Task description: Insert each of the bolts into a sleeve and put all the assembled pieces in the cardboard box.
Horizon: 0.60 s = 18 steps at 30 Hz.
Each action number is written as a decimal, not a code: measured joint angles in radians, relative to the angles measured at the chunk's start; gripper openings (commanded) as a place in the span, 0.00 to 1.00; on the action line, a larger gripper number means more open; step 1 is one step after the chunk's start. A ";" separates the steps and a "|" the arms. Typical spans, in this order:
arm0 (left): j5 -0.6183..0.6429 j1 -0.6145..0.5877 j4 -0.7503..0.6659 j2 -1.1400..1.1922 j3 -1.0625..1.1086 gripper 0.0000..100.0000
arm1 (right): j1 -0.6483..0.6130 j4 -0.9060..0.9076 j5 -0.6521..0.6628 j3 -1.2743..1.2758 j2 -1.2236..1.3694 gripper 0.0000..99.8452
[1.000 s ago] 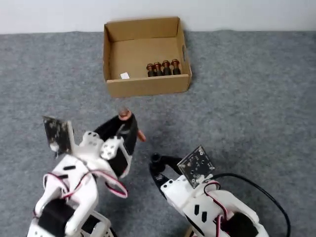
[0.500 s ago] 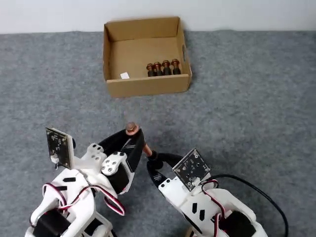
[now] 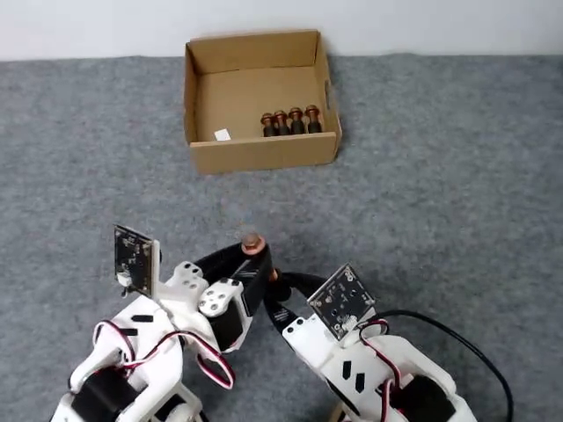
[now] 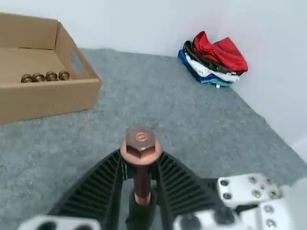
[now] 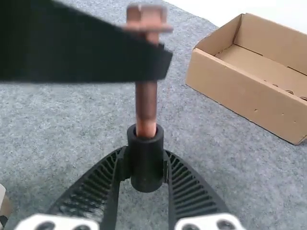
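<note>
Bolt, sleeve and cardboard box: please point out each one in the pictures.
bolt (image 5: 145, 105): right wrist view, on its bare copper shank.
sleeve (image 5: 145, 160): right wrist view, on its black outer wall.
cardboard box (image 3: 264, 154): high view, on its near outer wall.

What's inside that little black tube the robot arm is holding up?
The lower end of a copper-coloured hex-head bolt sits in the open top of the short black cylindrical sleeve. How far down it goes is hidden by the sleeve's wall.

Copper bolt (image 4: 140, 143), black sleeve (image 5: 145, 158), brown cardboard box (image 3: 264, 154).
</note>
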 measured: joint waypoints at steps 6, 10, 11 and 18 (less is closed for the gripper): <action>-0.041 0.029 0.049 -0.002 0.015 0.00 | -0.006 0.000 0.000 0.000 0.002 0.01; -0.101 0.097 0.141 -0.002 0.014 0.03 | -0.008 0.000 0.003 0.008 0.000 0.01; -0.104 0.106 0.147 -0.002 0.014 0.06 | -0.008 0.000 0.003 0.009 0.000 0.01; -0.097 0.124 0.218 -0.002 0.012 0.24 | 0.002 0.000 0.003 0.031 0.002 0.01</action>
